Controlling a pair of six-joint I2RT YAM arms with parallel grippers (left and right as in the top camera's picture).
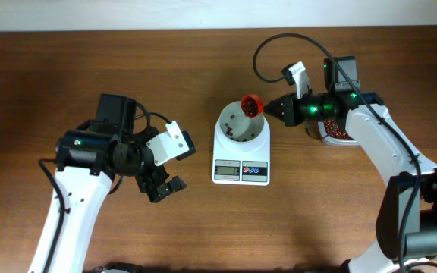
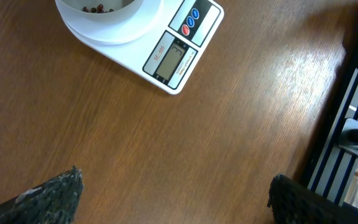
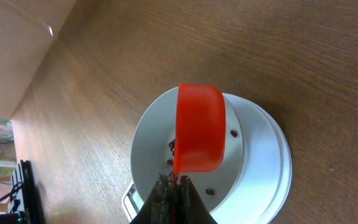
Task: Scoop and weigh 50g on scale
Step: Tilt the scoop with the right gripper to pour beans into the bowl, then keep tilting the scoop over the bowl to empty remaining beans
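The white scale [image 1: 240,171] stands mid-table with its round bowl [image 1: 240,126] on top. A few dark red-brown beans [image 1: 230,130] lie in the bowl. My right gripper [image 1: 273,108] is shut on the handle of an orange-red scoop [image 1: 251,104], held over the bowl's far right rim. In the right wrist view the scoop [image 3: 197,127] hangs tipped above the bowl [image 3: 148,143], with loose beans [image 3: 234,132] beneath it and the right gripper [image 3: 174,182] pinching its handle. My left gripper [image 1: 165,188] is open over bare wood, left of the scale [image 2: 173,59]. Its fingers [image 2: 55,196] stand wide apart.
A tub of beans [image 1: 338,133] sits at the right, partly hidden behind my right arm. The table's front edge and a dark metal frame [image 2: 353,124] show in the left wrist view. A black cable [image 1: 268,45] loops above the right arm.
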